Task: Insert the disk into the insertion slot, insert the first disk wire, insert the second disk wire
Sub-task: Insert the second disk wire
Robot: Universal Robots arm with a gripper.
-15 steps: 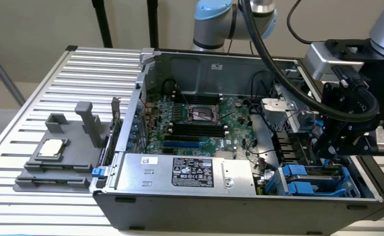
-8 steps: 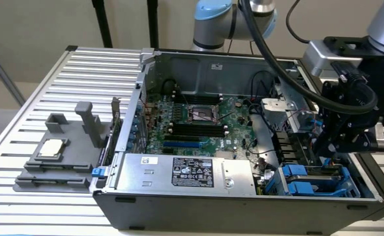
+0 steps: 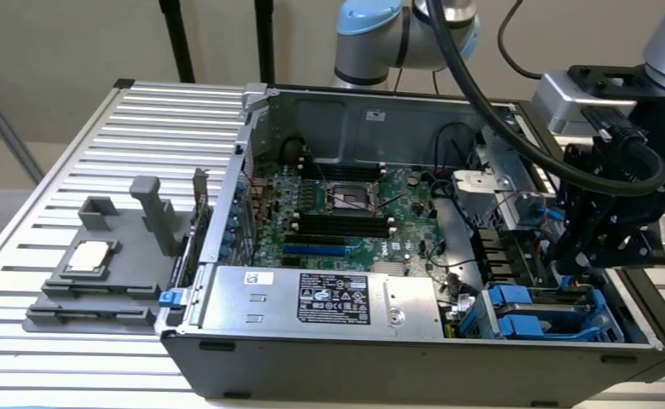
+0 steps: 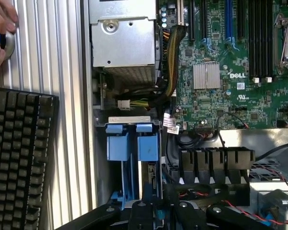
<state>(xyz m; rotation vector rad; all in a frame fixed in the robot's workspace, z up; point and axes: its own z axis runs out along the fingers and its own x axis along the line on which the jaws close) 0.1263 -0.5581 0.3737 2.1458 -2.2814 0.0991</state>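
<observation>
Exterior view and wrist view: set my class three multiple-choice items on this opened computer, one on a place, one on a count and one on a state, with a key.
1. In the exterior view, the insertion slot sits
A. at the view's left, outside the case
B. at the view's right of the power-supply box
C. on top of the CPU socket

2. In the wrist view, how many blue tabs stand side by side at the slot's end?
A. two
B. four
C. none

3. The computer case is
A. closed by a side panel
B. standing upright on its feet
C. open, with the motherboard exposed

Key: 1 B, the blue-railed cage fills the corner beside the silver box. 2 A, a pair of tabs shows. 3 C, the green board lies in plain sight.
</observation>
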